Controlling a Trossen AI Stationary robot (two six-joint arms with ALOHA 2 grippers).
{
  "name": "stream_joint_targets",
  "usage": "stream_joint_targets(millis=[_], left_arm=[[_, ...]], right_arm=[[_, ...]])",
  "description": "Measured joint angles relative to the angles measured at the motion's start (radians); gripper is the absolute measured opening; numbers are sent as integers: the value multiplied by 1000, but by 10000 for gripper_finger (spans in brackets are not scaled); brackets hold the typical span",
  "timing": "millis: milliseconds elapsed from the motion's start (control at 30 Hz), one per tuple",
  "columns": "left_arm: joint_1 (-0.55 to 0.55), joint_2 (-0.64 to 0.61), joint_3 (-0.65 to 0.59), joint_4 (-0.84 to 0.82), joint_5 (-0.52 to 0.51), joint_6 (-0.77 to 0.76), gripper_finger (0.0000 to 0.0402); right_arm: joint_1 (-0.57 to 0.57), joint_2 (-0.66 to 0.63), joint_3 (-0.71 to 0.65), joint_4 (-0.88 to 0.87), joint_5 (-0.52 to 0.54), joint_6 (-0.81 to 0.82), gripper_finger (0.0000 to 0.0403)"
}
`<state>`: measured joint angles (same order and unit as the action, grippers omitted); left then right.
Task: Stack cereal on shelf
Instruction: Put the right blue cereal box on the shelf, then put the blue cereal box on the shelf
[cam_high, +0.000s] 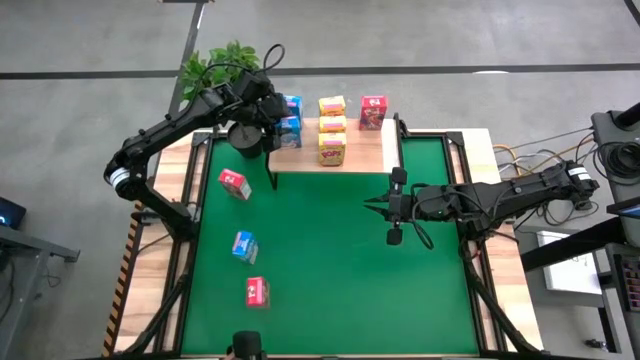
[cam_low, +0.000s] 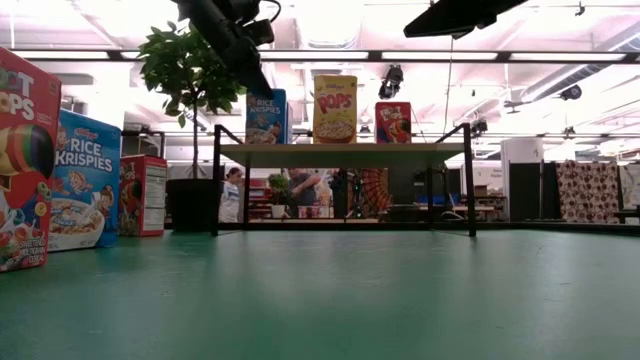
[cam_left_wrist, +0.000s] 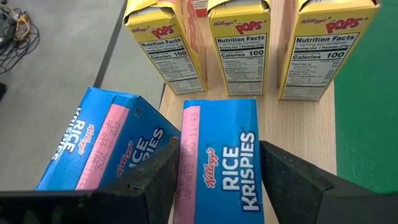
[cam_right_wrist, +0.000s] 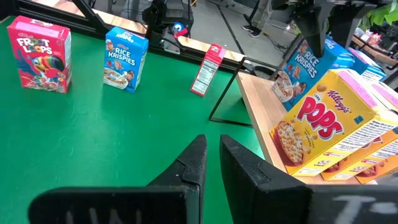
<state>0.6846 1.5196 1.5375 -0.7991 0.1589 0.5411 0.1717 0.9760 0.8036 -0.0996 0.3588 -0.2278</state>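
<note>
While the blue Rice Krispies box (cam_left_wrist: 221, 162) stands upright on the shelf (cam_high: 360, 152), your left gripper (cam_left_wrist: 214, 177) brackets it from above, one dark finger on each broad face. You cannot tell whether the fingers press the card or stand just clear. A second blue box (cam_left_wrist: 99, 146) leans tilted just beside it, and three yellow Pops boxes (cam_left_wrist: 239, 46) stand in a row beyond, with one red box (cam_high: 373, 111) at the shelf's far end. On the green worktop (cam_high: 330, 260), three boxes wait on the left arm's side (two red, one blue): the nearest red one (cam_high: 234, 184) lies nearer the left arm. Boxes are smooth printed card; the shelf is pale wood. Your right gripper (cam_right_wrist: 211, 158) hovers over mid-mat, fingers nearly closed, empty.
</note>
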Motion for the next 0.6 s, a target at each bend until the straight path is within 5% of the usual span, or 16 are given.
stream_joint_targets(millis=[600], left_arm=[[-31,-4,86,-75,0,-1,242]], right_arm=[[0,0,0,0,0,0,33]])
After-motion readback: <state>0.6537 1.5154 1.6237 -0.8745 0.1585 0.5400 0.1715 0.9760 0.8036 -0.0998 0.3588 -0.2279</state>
